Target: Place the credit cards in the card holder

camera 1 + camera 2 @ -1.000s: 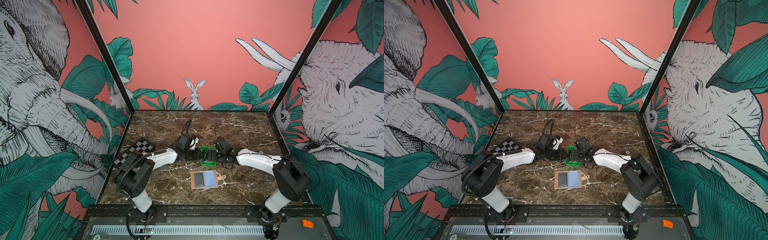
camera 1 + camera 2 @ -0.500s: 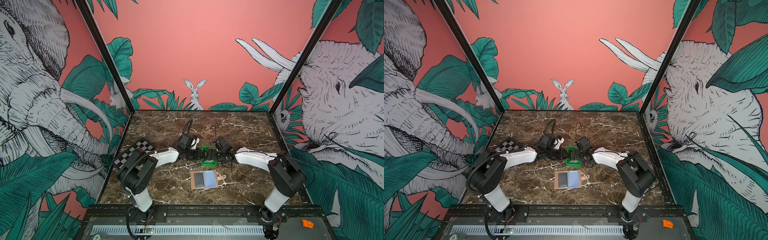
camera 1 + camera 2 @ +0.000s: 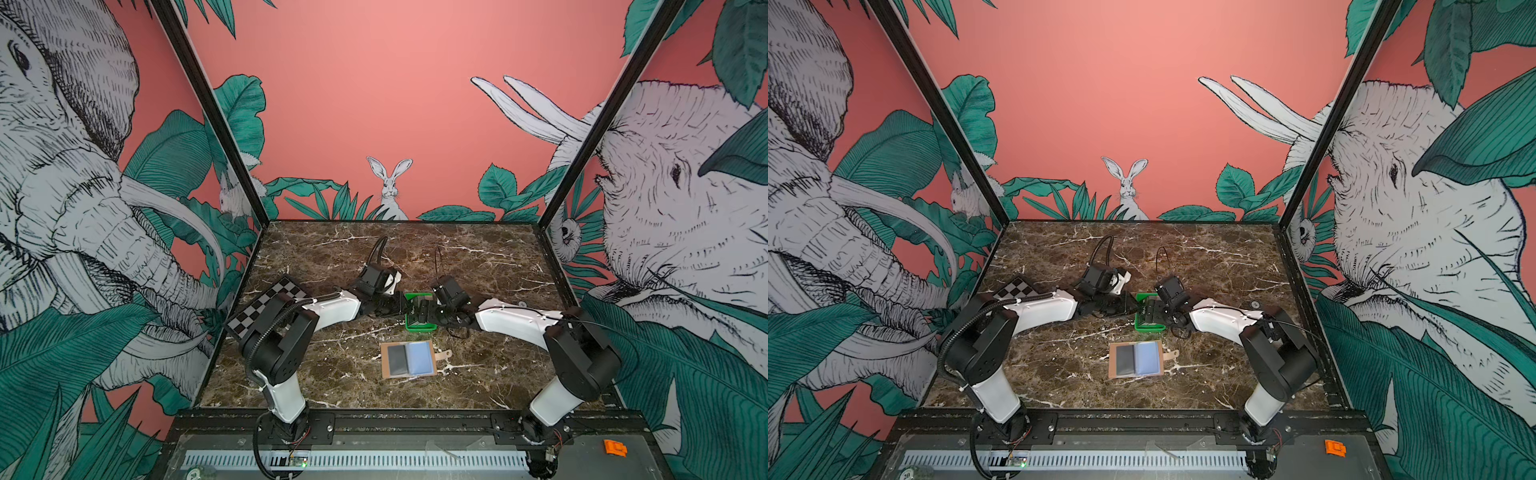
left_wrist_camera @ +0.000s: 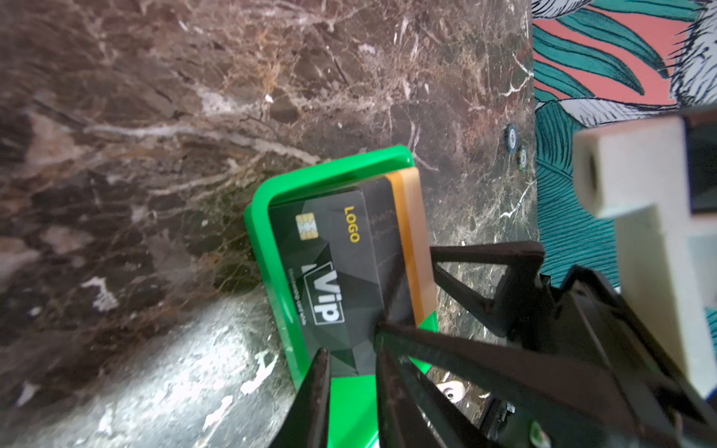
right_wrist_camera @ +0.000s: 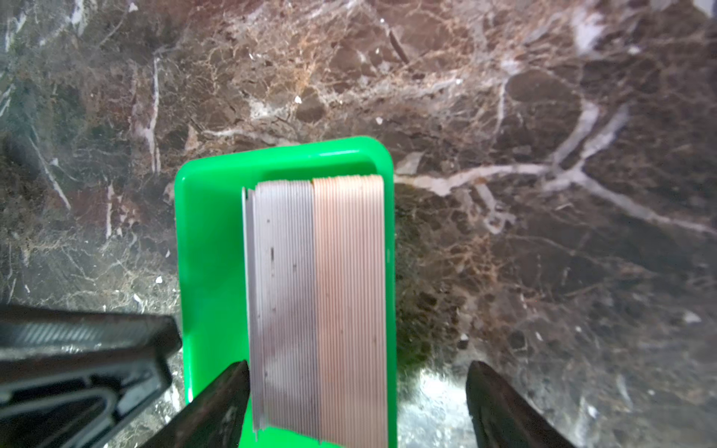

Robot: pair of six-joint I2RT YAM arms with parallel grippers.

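Brown-veined marble makes up the table, boxed in by jungle-mural walls. In both top views the two arms lean in from left and right to meet at the green tray near the middle of the frame. We see a checkerboard at the table's left edge, well apart from the work.

Just below the tray in the frame lies the card holder, spread flat and open, its strap tab sticking out to the right. A dark grey card sits in its left pocket and light blue-looking clear sleeves lie on its right, with no card to be seen in them. Lying open like this, it keeps its pockets reachable from above.

The other credit cards stand on edge, packed together in the tray, grey edges beside tan ones. The right claw is spread wide and grips nothing. One finger is touching or just beside the pack's side, and the other hangs outside the tray wall. We take this as bracing, so the pack neither topples nor slides.

The left claw has its jaws nearly together at the end of the black VIP card, the outermost of the pack. One finger seems wedged behind the card, the other lies before its face. Whether it truly pinches the card we cannot tell. We judge the step in hand to be peeling that single card free.
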